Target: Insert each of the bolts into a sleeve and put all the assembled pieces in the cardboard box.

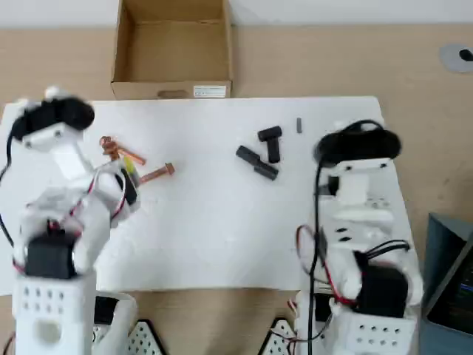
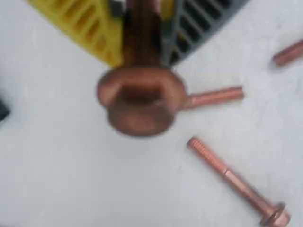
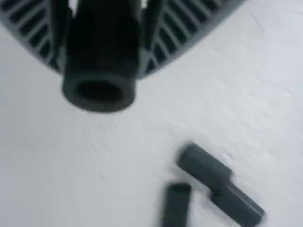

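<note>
My left gripper [image 2: 142, 28] is shut on a copper bolt [image 2: 139, 99], which it holds above the white mat with the flanged head towards the camera. Three more copper bolts lie loose on the mat: one long bolt [image 2: 236, 182], one partly behind the held head [image 2: 213, 97], and one at the edge [image 2: 289, 53]. In the high view the left gripper [image 1: 127, 181] is beside the bolts [image 1: 133, 157]. My right gripper [image 3: 104, 28] is shut on a black sleeve [image 3: 102, 61], held above the mat. Loose black sleeves [image 3: 203, 163] lie close by, and in the high view these sleeves [image 1: 266, 151] sit left of the right arm.
The open cardboard box [image 1: 155, 89] stands at the far edge of the white mat [image 1: 214, 237]. A small dark piece [image 1: 299, 126] lies near the sleeves. A dark object [image 1: 447, 274] stands off the mat at the right, and a grey disc [image 1: 458, 58] lies at the far right.
</note>
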### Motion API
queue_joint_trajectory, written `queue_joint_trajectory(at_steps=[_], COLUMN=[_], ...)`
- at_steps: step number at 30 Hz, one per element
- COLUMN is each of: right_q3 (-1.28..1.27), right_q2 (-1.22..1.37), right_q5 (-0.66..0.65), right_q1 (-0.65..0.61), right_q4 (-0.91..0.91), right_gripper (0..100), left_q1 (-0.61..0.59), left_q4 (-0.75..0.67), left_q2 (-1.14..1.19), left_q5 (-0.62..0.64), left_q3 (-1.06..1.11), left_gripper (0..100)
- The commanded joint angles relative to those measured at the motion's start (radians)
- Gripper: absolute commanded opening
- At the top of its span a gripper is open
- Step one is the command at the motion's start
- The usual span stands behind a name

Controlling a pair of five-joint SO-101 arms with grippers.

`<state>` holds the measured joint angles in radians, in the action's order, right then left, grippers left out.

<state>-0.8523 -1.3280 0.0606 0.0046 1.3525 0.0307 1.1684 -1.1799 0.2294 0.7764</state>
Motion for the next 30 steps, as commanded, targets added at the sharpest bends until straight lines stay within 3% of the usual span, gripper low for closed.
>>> queue_joint_trajectory(at_steps=[1,6,13,21,25,30], right_q3=[-0.070,-0.183,-0.317,-0.450,-0.509,-0.553], right_q2=[-0.065,-0.119,-0.199,-0.374,-0.478,-0.564], right_q5=[0.048,0.086,0.106,0.101,0.101,0.100], right_q1=[-0.108,-0.286,-0.499,-0.704,-0.769,-0.834], right_q4=[-0.110,-0.218,-0.354,-0.442,-0.443,-0.440], right_gripper=[0.9,0.9,0.9,0.9,0.9,0.9], left_q1=[0.011,0.026,0.172,0.252,0.275,0.278], left_q4=[-0.091,-0.127,-0.146,-0.163,-0.186,-0.315], left_q2=[-0.196,-0.374,-0.650,-0.644,-0.645,-0.645], left_q5=[0.006,0.006,0.023,0.318,0.344,0.342], left_q3=[0.115,0.244,0.397,0.388,0.387,0.387], left_gripper=[0,0,0,0,0,0])
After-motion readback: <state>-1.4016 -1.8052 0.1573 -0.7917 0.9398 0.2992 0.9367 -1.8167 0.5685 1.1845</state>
